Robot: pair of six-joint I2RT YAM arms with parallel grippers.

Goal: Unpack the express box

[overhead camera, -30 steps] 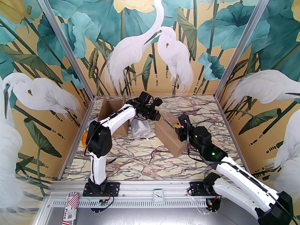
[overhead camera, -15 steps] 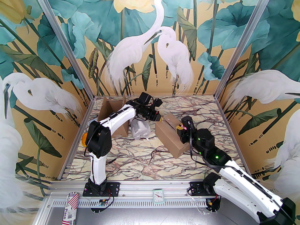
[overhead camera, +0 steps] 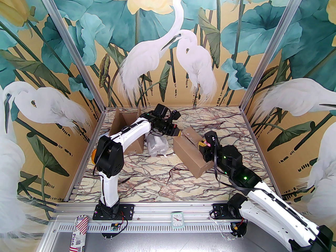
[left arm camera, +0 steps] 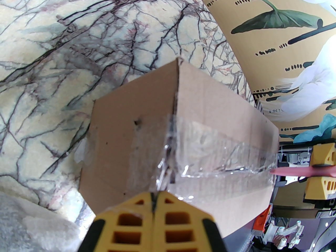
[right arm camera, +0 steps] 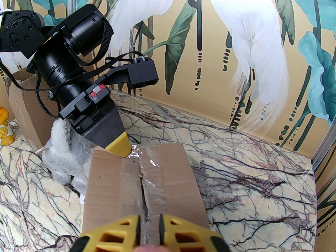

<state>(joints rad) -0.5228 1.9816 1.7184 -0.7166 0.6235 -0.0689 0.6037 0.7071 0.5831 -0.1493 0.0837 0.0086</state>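
From the top external camera, the express box (overhead camera: 187, 155) lies near the middle of the marble surface (overhead camera: 147, 177), its long side running diagonally. The left end effector (overhead camera: 178, 133) sits at the box's far upper edge with its yellow fingers pressed together. The right end effector (overhead camera: 202, 143) is over the top of the box towards its right side, clamped on a thin pink tool (overhead camera: 207, 142). A plastic-wrapped bundle (overhead camera: 157, 146) lies just left of the box. An open carton (overhead camera: 126, 126) stands at the back left.

Through the left wrist camera, the left end effector (left arm camera: 153, 206) has its fingers closed with no gap, their tips at the box's (left arm camera: 126, 138) taped end edge. Whether they pinch any tape cannot be told. Clear tape (left arm camera: 218, 151) runs wrinkled along the top seam. At the far end of it, the right end effector (left arm camera: 313, 171) grips the pink tool (left arm camera: 288, 171) flat between its fingers.

Through the right wrist camera, the right end effector (right arm camera: 149, 219) hangs over the box's (right arm camera: 113, 188) centre seam, fingers narrowly apart, with a pink blur low between them. The left end effector (right arm camera: 120, 144) touches the far left corner of the box top. The wrapped bundle (right arm camera: 63, 151) lies beside that corner, and the carton (right arm camera: 23, 114) stands behind it.
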